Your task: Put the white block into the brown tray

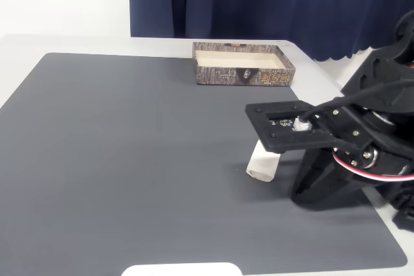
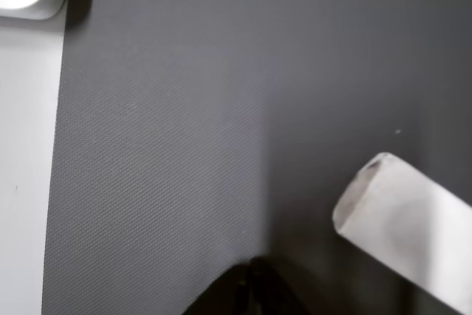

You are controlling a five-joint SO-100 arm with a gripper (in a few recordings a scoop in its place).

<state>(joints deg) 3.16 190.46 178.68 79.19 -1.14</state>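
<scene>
White block (image 1: pixel 261 164) lies on mat; brown tray (image 1: pixel 240 76) label unreadable

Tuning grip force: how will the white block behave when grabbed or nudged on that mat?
The white block looks solid with crisp edges, so probably stiff, not squashy. Its small size suggests it is light. One end looks rounded, so it may roll sideways if pushed across its length. The dark mat appears finely textured, which should limit sliding.
</scene>
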